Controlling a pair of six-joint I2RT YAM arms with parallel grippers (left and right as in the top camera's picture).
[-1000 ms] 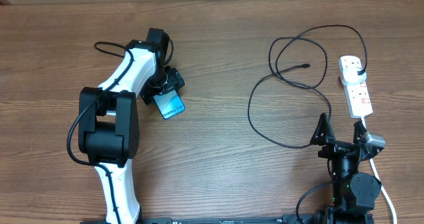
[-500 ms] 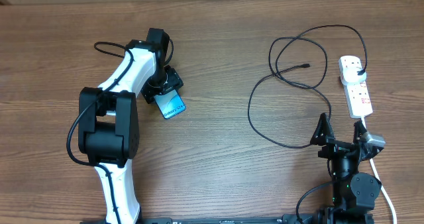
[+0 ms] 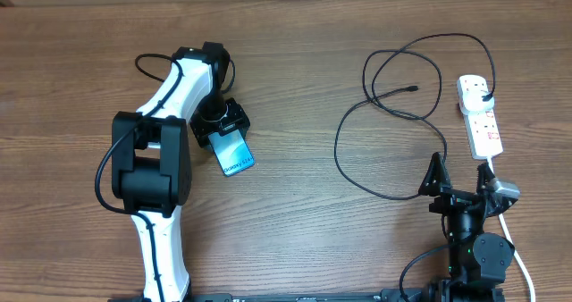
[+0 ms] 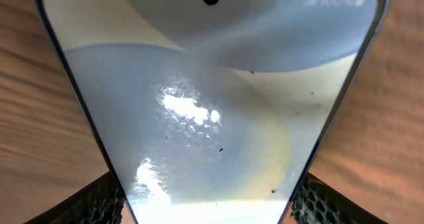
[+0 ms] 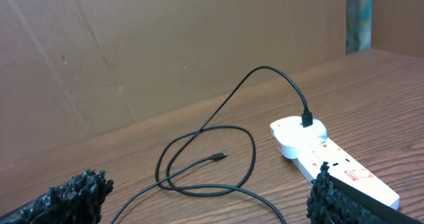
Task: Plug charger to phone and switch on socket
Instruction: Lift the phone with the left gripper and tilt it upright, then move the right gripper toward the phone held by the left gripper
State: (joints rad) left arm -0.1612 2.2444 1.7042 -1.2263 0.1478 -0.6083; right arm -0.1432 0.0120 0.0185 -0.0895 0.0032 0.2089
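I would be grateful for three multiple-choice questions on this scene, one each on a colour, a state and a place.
1. The socket is: A) white B) black C) blue.
2. The charger's black plug is: A) lying loose B) seated in the white block C) dangling in the air.
3. The phone lies: A) beside the socket B) between the left pincer's fingers C) on the charger's loops.

Answers:
1 A: its body shows white with red marks.
2 B: the right wrist view shows it standing in the white block on the strip.
3 B: the fingers flank its edges in the left wrist view.
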